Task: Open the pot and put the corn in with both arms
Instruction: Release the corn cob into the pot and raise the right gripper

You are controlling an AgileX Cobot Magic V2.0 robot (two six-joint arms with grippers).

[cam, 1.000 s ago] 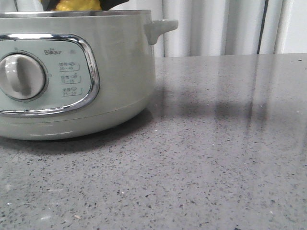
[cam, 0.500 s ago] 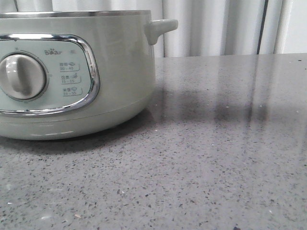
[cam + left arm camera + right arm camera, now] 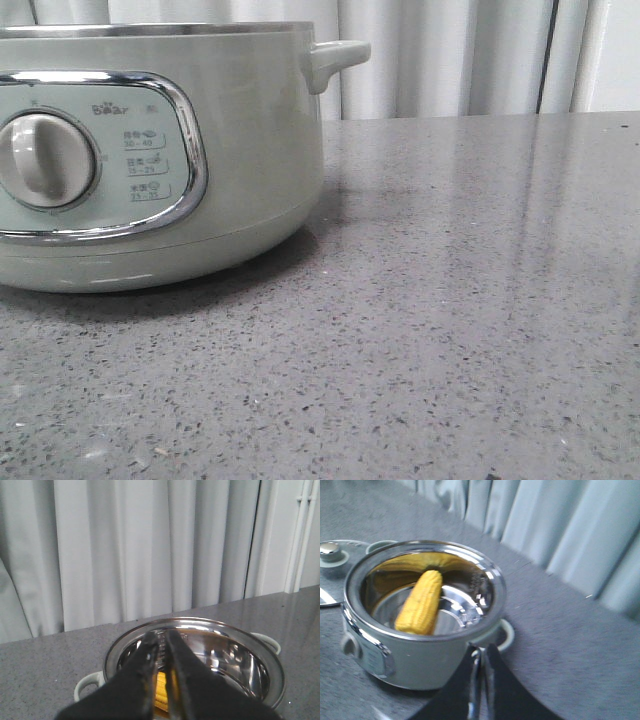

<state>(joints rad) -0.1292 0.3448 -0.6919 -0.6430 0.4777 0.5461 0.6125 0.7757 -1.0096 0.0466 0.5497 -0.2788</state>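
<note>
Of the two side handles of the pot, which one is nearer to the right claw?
The handle just above the right claw on the pot; the other handle sits at the far rim, beside the lid.

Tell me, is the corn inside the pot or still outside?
Inside. In the right wrist view the corn lies in the open pot, leaning on its shiny inner wall; neither gripper holds it.

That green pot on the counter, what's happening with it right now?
The pot stands open on the grey counter, and the corn lies inside its steel bowl, one end leaning on the wall. Its lid rests on the counter beside it. Neither arm holds anything: the left end effector hangs above the open pot with its fingers close together, and the right end effector sits off to the pot's side, also nearly closed and empty.
</note>
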